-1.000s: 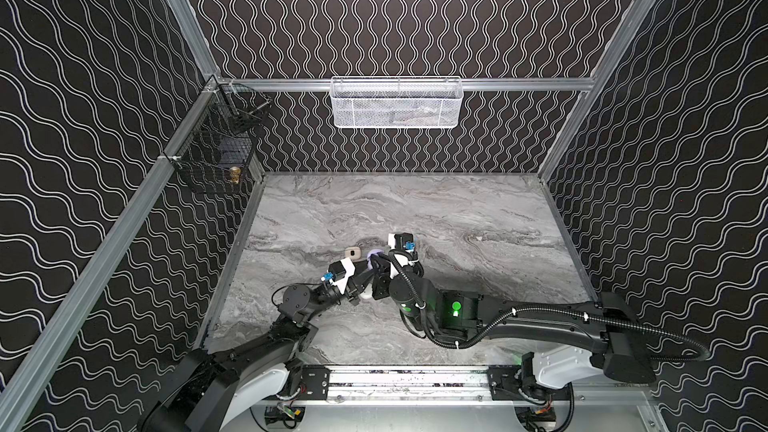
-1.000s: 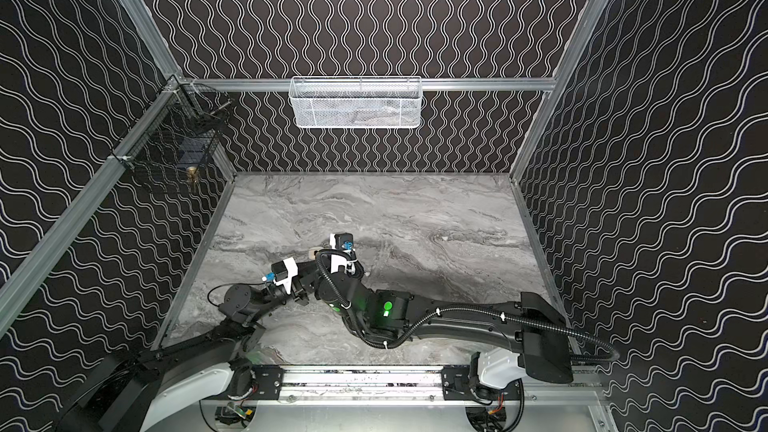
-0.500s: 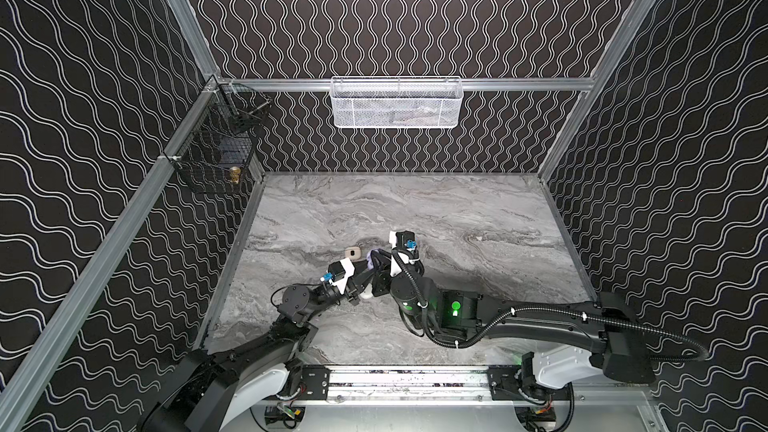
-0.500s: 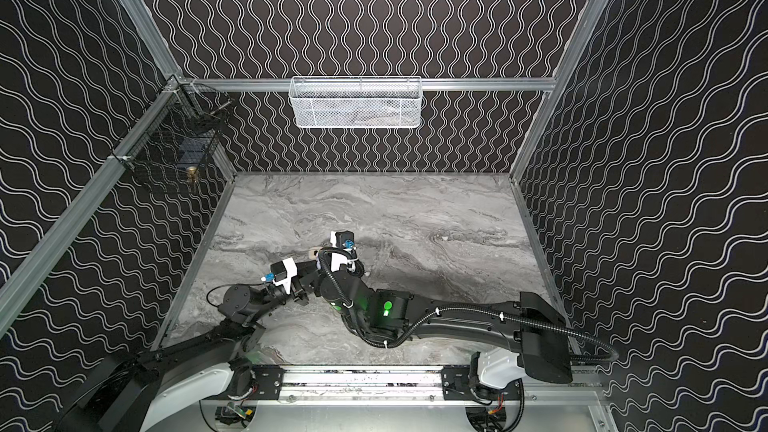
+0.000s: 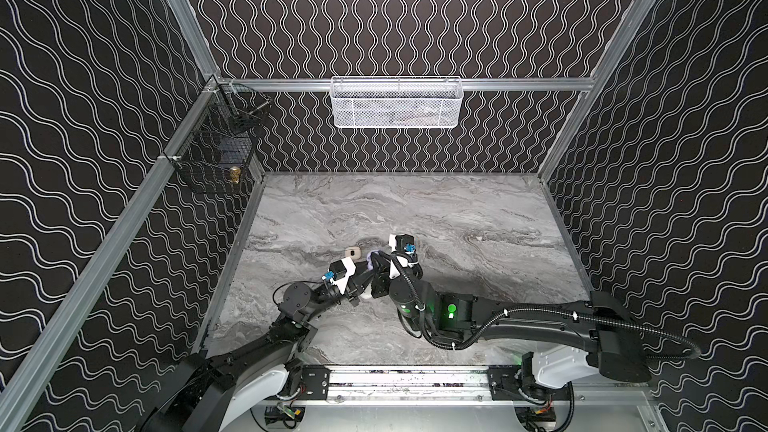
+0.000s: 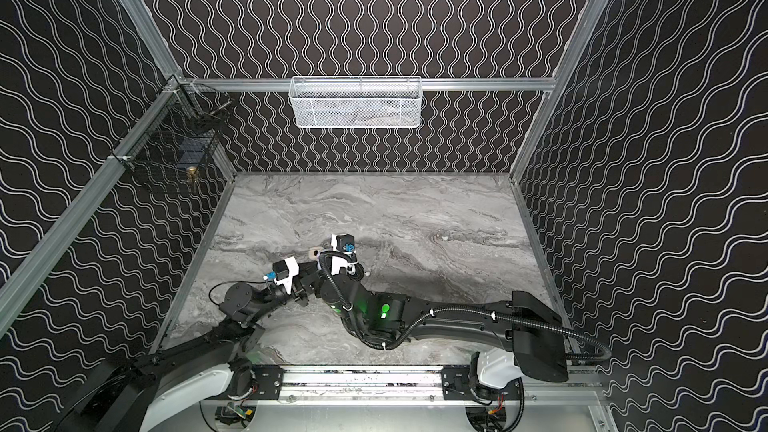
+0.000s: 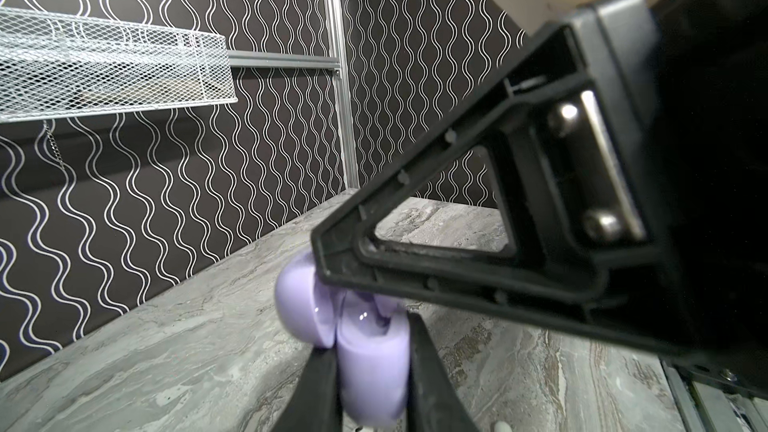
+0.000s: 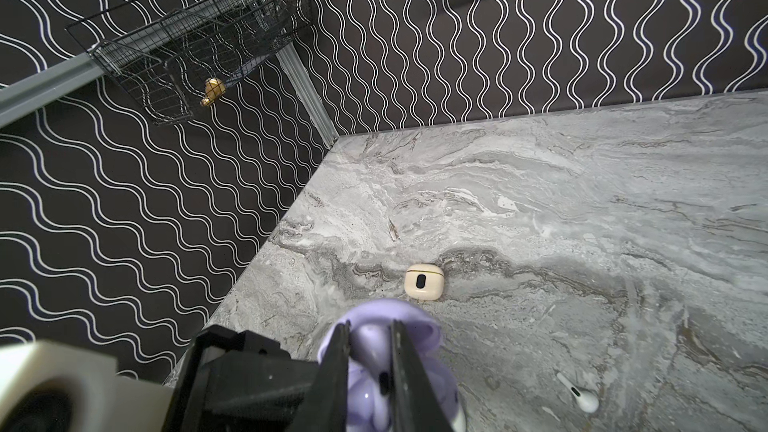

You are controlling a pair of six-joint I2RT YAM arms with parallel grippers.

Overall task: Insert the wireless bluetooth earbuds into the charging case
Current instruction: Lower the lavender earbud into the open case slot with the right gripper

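Observation:
My left gripper (image 7: 370, 340) is shut on the body of a lavender charging case (image 7: 372, 371). The case's lid (image 7: 299, 305) hangs open to one side. My right gripper (image 8: 370, 326) is shut on a lavender earbud (image 8: 370, 349), held stem-down right over the open case (image 8: 436, 371). In both top views the two grippers meet at the table's front middle, left gripper (image 5: 362, 281) against right gripper (image 5: 377, 270), and they hide most of the case. A white earbud (image 8: 579, 396) lies loose on the table beside them.
A shut cream charging case (image 8: 424, 282) (image 5: 352, 252) sits on the marble table just beyond the grippers. A white mesh basket (image 5: 397, 103) hangs on the back wall. A black wire basket (image 5: 216, 155) hangs on the left wall. Patterned walls close in three sides.

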